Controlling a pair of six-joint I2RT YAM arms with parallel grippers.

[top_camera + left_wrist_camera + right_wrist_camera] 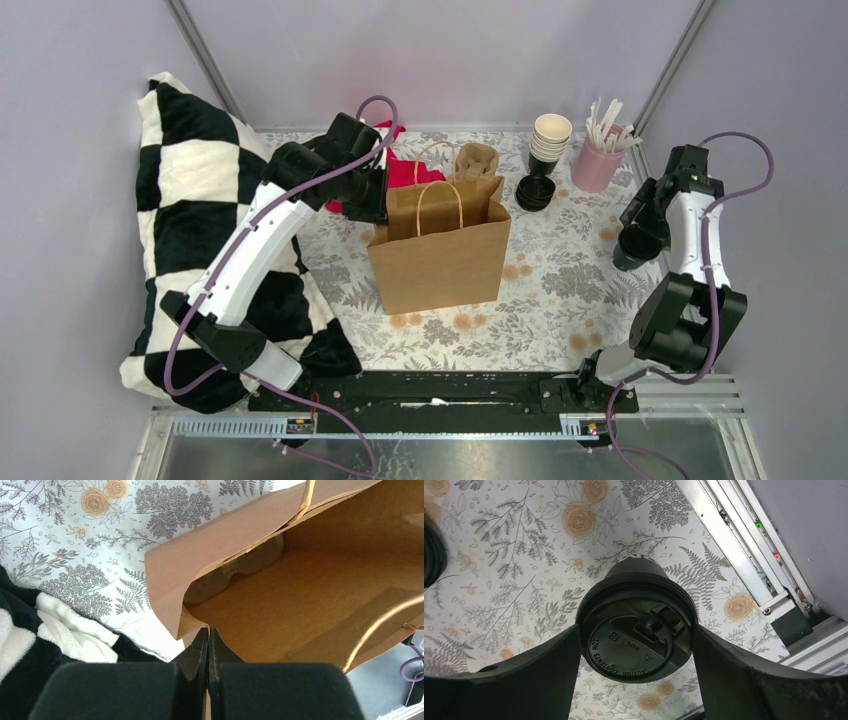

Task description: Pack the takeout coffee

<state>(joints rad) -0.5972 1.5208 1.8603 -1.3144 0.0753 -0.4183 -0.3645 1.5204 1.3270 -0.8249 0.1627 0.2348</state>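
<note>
The takeout coffee is a dark cup (636, 567) with a round black lid (639, 640). It sits between the fingers of my right gripper (636, 630), and both fingers touch the lid's rim. In the top view that gripper (633, 250) is at the right side of the table, well right of the brown paper bag (440, 260). I cannot tell whether the cup is off the table. My left gripper (372, 205) is shut at the bag's back-left rim. In the left wrist view its jaws (208, 632) pinch the paper edge, and the bag's mouth (320, 580) stands open.
A moulded pulp cup carrier (240, 567) is behind the bag and shows above its back (477, 160) rim. A stack of lidless cups (550, 135), black lids (535, 192) and a pink cup of sticks (598, 165) stand behind. A checkered pillow (195, 230) lies left, and red cloth (405, 170) is behind the bag.
</note>
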